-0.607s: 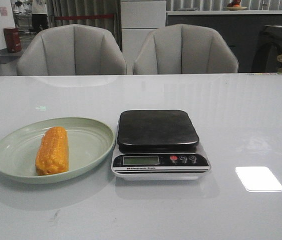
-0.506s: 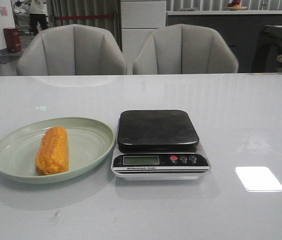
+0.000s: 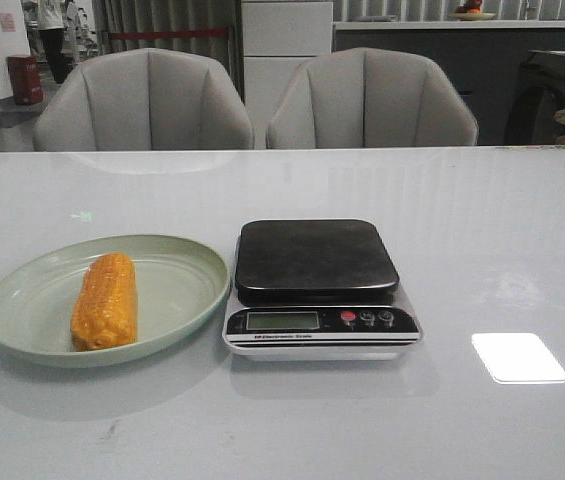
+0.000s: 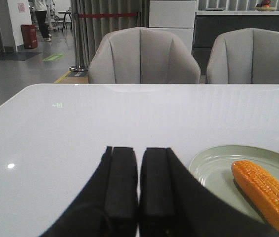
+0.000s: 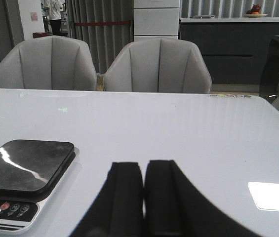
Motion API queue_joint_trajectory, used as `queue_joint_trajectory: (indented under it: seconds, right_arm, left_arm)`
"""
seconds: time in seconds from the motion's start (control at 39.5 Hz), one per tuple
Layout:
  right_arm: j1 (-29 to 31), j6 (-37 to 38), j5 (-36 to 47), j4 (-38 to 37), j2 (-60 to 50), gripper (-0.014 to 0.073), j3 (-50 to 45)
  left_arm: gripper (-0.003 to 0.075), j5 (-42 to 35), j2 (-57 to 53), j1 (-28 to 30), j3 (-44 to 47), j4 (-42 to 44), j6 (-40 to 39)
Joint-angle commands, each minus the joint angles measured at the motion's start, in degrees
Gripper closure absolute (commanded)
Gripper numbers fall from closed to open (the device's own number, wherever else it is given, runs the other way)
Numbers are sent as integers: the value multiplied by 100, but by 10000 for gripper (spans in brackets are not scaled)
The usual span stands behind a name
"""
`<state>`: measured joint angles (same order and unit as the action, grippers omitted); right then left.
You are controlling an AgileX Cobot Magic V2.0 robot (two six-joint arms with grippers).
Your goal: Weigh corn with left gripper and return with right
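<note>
The orange-yellow corn (image 3: pixel 105 300) lies lengthwise on a pale green plate (image 3: pixel 177 270) at the table's left. It also shows in the left wrist view (image 4: pixel 267 193), on the plate (image 4: pixel 213 165). A kitchen scale (image 3: pixel 317 262) with a dark empty platform stands right of the plate; it also shows in the right wrist view (image 5: pixel 25 165). My left gripper (image 4: pixel 139 150) is partly open and empty, above the table to the left of the plate. My right gripper (image 5: pixel 143 165) is partly open and empty, above the table to the right of the scale. Neither gripper shows in the front view.
Two grey chairs (image 3: pixel 147 100) stand behind the table's far edge. A bright light patch (image 3: pixel 518 357) lies on the glossy white table at the right. The scale's display and buttons (image 3: pixel 322 320) face the near edge.
</note>
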<state>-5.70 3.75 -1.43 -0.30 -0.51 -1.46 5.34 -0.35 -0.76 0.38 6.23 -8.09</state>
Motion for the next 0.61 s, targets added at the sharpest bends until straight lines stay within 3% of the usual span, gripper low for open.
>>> queue_joint_trajectory:
  seconds: [0.0,0.23,0.38,0.58]
  right_arm:
    - [43,-49,438,-62,-112,421,-61]
    - [43,-49,438,-62,-112,421,-61]
    - [43,-49,438,-62,-112,421,-61]
    - [43,-49,438,-62,-112,421,-61]
  left_arm:
    - [607,-409,-118,2,180,-4,-7]
    - [607,-1007,-118,2,180,-4,-7]
    - [607,-2114,-118,2,113,24,-7]
    - [607,-918,249,-152,-806,-24,-69]
